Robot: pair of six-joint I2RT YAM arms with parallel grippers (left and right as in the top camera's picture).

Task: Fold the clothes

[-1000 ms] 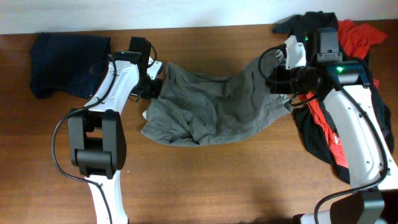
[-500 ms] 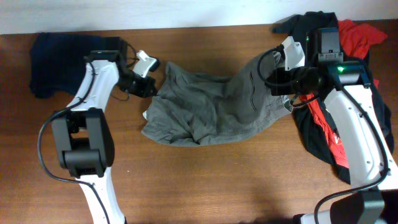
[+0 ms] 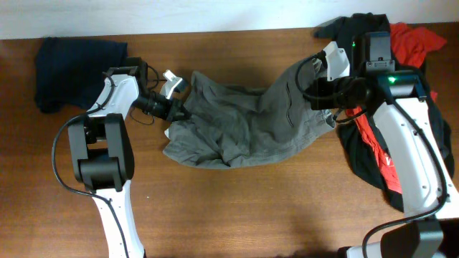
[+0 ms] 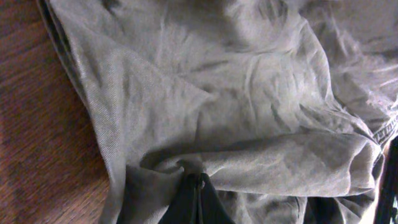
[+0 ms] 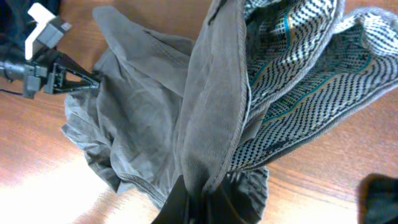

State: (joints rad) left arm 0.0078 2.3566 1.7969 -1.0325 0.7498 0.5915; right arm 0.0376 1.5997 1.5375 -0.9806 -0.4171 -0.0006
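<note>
The grey shorts (image 3: 237,122) lie crumpled across the middle of the table. My left gripper (image 3: 179,112) is at their left edge, shut and empty, touching the grey cloth (image 4: 249,93); its dark fingertips (image 4: 189,202) meet at the bottom of the left wrist view. My right gripper (image 3: 310,89) is shut on the waistband at the right end and holds it raised off the table. In the right wrist view the waistband (image 5: 214,124) rises from my gripper (image 5: 199,199), and the checked pale lining (image 5: 292,81) shows inside.
A dark navy garment (image 3: 72,68) lies at the back left, just behind my left arm. A pile of black and red clothes (image 3: 376,154) lies under my right arm at the right edge. The wall runs along the table's back edge.
My left arm has swung back and to the left and its wrist has turned, while the gripper stays at the shorts' left edge. The right gripper and waistband have barely moved.
</note>
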